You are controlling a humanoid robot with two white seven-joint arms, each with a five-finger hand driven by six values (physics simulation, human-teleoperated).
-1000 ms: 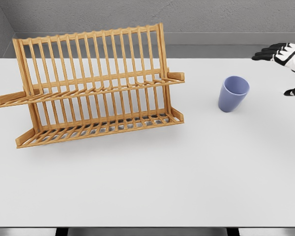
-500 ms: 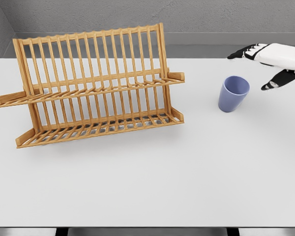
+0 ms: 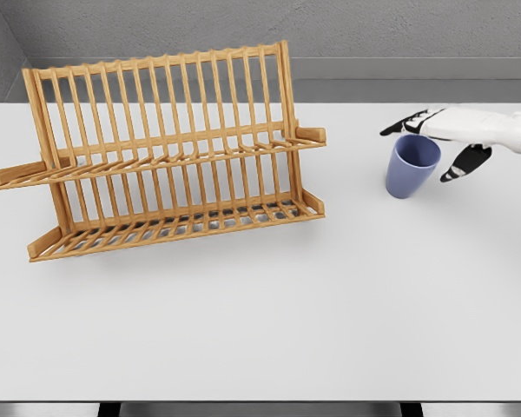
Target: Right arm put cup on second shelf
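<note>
Standing upright on the white counter [image 3: 269, 321], mouth up, the blue cup [image 3: 412, 164] sits well to the right of the wooden dish rack [image 3: 161, 152], level with the rack's middle height in the head view and apart from it, with bare counter between them. Right of the rack and at the cup itself, the right hand [image 3: 434, 139] reaches in from the right edge, its white forearm running along the far side; the hand is spread wide and holds nothing, with dark fingers [image 3: 398, 127] stretched over the cup's far rim and the dark thumb [image 3: 458, 164] hanging down just right of the cup's wall. Whether any finger touches the cup cannot be told. The rack stands on the counter's left half, two slatted shelves one above the other with tall upright bars behind, and both shelves carry nothing. Behind the rack a grey wall [image 3: 399, 30] runs along the counter's far edge.
</note>
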